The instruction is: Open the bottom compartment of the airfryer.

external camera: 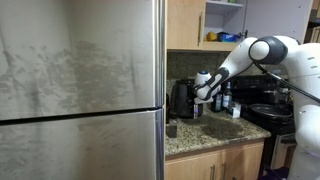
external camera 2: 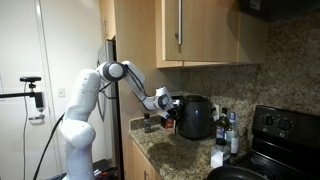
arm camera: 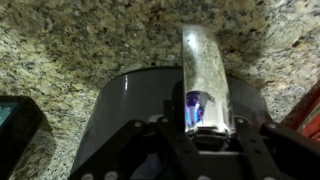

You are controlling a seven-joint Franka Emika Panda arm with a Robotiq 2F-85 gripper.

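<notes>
The airfryer (external camera: 182, 98) is a dark boxy appliance on the granite counter, seen in both exterior views (external camera 2: 196, 116). In the wrist view its rounded dark grey front (arm camera: 125, 100) fills the middle, and a shiny handle (arm camera: 205, 60) sticks out from it. The bottom compartment (external camera 2: 196, 128) is the lower part; I see no gap around it. My gripper (arm camera: 206, 125) sits at the front of the airfryer (external camera: 200, 92) (external camera 2: 167, 104), its two fingers pressed against either side of the handle. The fingertips are in shadow.
A large steel fridge (external camera: 80, 80) fills one side. A black stove (external camera 2: 285, 130) stands past the airfryer, with dark bottles (external camera 2: 228, 130) between them. Wooden cabinets (external camera 2: 180, 30) hang above. A small dark object (external camera: 172, 130) lies on the counter edge.
</notes>
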